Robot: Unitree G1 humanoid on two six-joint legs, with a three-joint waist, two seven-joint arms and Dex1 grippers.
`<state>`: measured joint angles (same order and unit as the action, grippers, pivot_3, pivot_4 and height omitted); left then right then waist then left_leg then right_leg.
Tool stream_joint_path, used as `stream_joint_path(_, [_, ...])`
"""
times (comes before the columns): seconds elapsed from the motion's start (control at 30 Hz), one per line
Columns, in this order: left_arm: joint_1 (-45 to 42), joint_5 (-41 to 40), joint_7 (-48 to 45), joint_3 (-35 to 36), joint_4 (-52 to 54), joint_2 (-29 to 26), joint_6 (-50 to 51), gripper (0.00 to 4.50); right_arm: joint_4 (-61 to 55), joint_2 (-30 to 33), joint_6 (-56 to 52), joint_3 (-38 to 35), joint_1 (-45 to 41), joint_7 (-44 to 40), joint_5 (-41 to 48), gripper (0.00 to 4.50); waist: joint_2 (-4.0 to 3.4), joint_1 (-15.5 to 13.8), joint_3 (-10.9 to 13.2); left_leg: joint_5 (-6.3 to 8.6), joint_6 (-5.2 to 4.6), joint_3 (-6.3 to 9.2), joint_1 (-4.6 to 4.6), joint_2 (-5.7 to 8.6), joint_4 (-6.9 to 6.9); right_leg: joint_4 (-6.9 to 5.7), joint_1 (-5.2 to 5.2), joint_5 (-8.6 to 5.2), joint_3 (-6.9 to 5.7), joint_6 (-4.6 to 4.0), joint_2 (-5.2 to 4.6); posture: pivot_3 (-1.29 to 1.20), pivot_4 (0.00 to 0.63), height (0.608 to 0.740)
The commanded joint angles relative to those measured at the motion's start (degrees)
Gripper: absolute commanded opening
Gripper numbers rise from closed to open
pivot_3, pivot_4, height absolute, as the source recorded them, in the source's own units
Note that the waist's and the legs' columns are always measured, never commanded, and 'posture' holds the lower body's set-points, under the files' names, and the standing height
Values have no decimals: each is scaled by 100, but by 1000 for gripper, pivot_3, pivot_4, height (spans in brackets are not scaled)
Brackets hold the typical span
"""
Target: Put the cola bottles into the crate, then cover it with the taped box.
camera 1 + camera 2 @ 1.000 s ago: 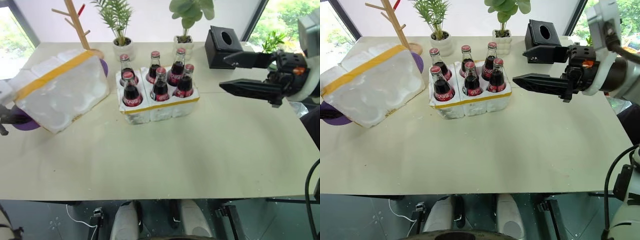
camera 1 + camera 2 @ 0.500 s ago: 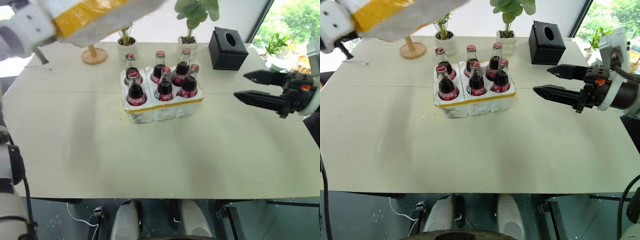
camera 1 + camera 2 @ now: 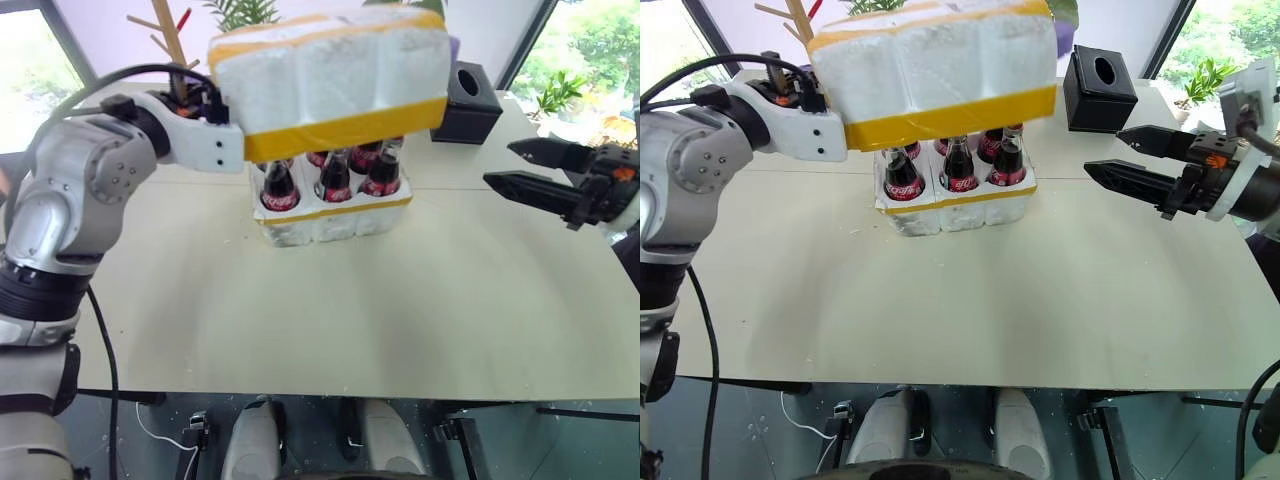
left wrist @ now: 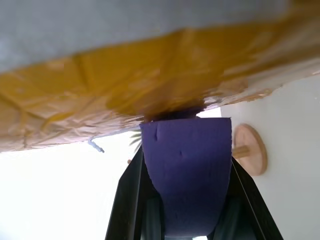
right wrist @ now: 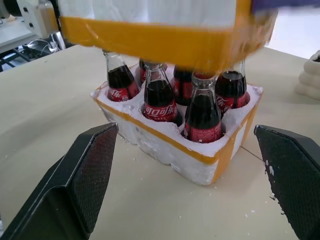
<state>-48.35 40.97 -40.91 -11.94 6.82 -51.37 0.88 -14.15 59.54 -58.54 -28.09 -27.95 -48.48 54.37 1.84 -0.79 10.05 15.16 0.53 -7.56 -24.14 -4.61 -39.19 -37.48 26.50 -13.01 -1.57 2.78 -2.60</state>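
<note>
Taped box (image 3: 330, 75) hangs in the air directly over the cola bottles (image 3: 335, 178), covering their caps, not seated. Bottles stand in the crate (image 3: 333, 212), table (image 3: 400, 310) center, toward 12 o'clock. L gripper (image 4: 185, 165) clamps the box's edge w/ a purple pad, fingers closed on it. R gripper (image 3: 528, 168) is at crate's 3 o'clock, well apart, jaws wide, empty. Black tissue box (image 3: 468, 102) is at crate's 2 o'clock, behind the taped box's corner.
</note>
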Motion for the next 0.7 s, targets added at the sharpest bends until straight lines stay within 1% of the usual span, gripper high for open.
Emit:
stream_joint_path(0.03, [-178, 162, -78, 3, 90, -21, -57, 591, -14, -52, 116, -178, -77, 84, 117, 4500, 0, 6, 0, 0, 0, 1, 0, 0, 0, 0, 0, 0, 0, 0, 1, 0, 150, 740])
stream_joint_path(0.17, [-20, 442, -65, -58, 92, -161, -246, 591, 37, -87, 143, -197, -81, 153, 139, 4500, 0, 19, 0, 0, -1, 2, 2, -2, 1, -1, 1, 0, 0, 0, 5, 0, 150, 740])
stream_joint_path(0.2, [90, 459, -78, -56, 151, -166, -276, 965, 37, -89, 146, -204, -70, 157, 148, 4500, -3, 19, -1, 0, -1, 2, 2, -3, 2, -1, 1, 0, 0, 0, 5, 0, 150, 740])
stream_joint_path(0.3, [420, 325, -249, -39, 373, -105, -290, 2291, 5, -70, 173, -211, 29, 107, 129, 4500, -4, 13, -2, 0, -1, 2, 6, -3, 3, -2, -1, 0, 1, 0, 4, 0, 150, 740])
stream_joint_path(0.4, [680, 113, -502, 79, 571, -74, -219, 3927, -24, -12, 233, -197, 160, 17, 66, 4500, -4, 3, -2, 1, -1, 2, 6, -3, 2, -1, -3, 0, 0, 0, 3, 0, 150, 740])
stream_joint_path(0.43, [785, 51, -591, 132, 633, -100, -193, 4393, -31, 1, 256, -197, 194, -7, 51, 4500, -4, 0, -2, 1, -1, 2, 4, -3, 2, 0, -3, 0, 0, 0, 3, 0, 150, 740])
stream_joint_path(0.57, [1616, -530, -974, 637, 1093, -220, 101, 4393, 16, 106, 376, -197, 338, -144, -60, 4500, -4, 25, -2, 1, -2, 2, 7, -2, 2, 2, -6, 0, 1, 0, 1, 0, 150, 740])
stream_joint_path(0.6, [1836, -796, -1088, 823, 1243, -189, 252, 4393, 21, 137, 409, -190, 395, -188, -103, 4500, -4, 32, -2, 1, -2, 2, 9, -4, 2, 2, -6, 0, 1, 0, 3, 0, 150, 740])
stream_joint_path(0.63, [2026, -1055, -1189, 1009, 1396, -128, 442, 4393, 18, 163, 435, -195, 464, -236, -137, 4500, -4, 32, -2, 1, -2, 3, 10, -5, 3, 1, -5, 0, 1, 0, 4, 0, 150, 740])
stream_joint_path(0.7, [2352, -1781, -1400, 1485, 1692, 186, 1180, 4393, 9, 188, 478, -214, 594, -329, -171, 4500, -5, 22, -3, 1, -2, 6, 11, -9, 3, 1, -7, -1, -1, -1, 7, 0, 150, 740])
